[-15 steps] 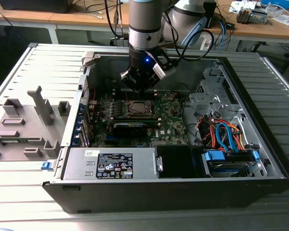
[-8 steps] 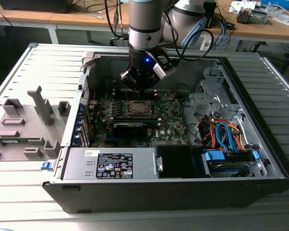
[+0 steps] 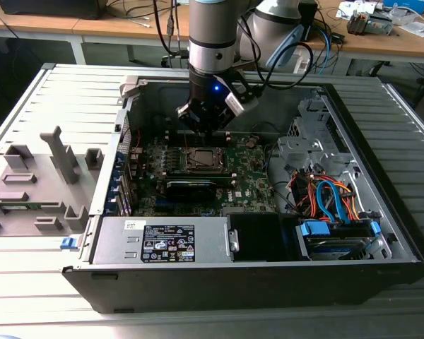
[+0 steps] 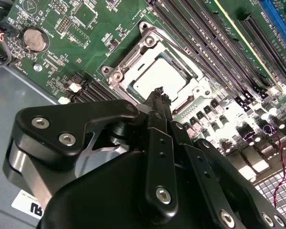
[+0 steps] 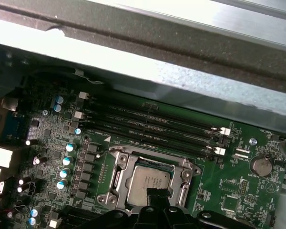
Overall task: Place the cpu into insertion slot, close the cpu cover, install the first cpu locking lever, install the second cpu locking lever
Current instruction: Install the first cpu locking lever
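The cpu point(image 4: 157, 76) lies flat in the slot point(image 5: 152, 164) with its silver-grey top up. The cover point(image 4: 133, 56) is down over it and frames it on all sides, so the top shows through the cut-out. A thin wire lever point(image 5: 112, 149) runs along the side of the slot that faces the long memory slots point(image 5: 152, 125).

The gripper point(image 4: 158, 91) hangs over the slot, pointing down. Its fingers are drawn together to a narrow tip with nothing between them. In both wrist views the tip stands at the edge of the cpu, where it meets the cover. It may be touching the metal or sitting just above it; the angle does not settle that.

Around the slot is the green board point(image 3: 251, 176). A coin cell point(image 4: 34, 39) sits near one corner of the board, and a row of small capacitors point(image 5: 66, 162) lies beside the slot on the side away from the cell. A blue card slot point(image 4: 279, 19) lies beyond the memory slots.

In the exterior view the board lies in an open case point(image 3: 268, 282). A grey power supply point(image 3: 162, 240) runs along the case's near wall. A bundle of orange and blue cables point(image 3: 332, 194) and a drive point(image 3: 339, 236) are toward the exterior view's right. The case rests on a slatted metal table point(image 3: 28, 304). Grey fixtures point(image 3: 35, 183) stand on the table at the exterior view's left, and a wooden bench point(image 3: 56, 28) runs behind.
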You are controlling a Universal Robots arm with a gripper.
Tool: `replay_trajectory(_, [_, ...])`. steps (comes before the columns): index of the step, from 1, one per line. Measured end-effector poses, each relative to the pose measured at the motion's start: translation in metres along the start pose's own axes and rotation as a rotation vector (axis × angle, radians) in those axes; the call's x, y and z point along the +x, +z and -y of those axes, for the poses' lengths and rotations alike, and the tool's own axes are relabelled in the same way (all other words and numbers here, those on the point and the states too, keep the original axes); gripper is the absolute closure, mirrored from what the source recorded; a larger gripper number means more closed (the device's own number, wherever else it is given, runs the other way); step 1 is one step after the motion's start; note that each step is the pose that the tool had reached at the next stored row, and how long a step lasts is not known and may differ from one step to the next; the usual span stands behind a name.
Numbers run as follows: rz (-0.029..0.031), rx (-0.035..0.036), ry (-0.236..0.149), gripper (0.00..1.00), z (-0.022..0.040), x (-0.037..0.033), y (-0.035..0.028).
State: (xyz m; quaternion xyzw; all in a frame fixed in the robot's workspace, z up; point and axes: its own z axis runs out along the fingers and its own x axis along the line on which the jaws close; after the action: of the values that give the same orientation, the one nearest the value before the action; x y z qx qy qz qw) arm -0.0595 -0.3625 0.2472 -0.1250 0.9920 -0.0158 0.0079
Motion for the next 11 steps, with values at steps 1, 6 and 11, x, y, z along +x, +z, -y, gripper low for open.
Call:
replay_trajectory(1, [0.0001,0.0,-0.002,0.89,0.0,0.0,0.0])
replay_trajectory(6, [0.0004,-0.0002,-0.012,0.89,0.0,0.0,0.0])
replay_trajectory(11, [0.0006,-0.0002,-0.019,0.89,0.0,0.0,0.0])
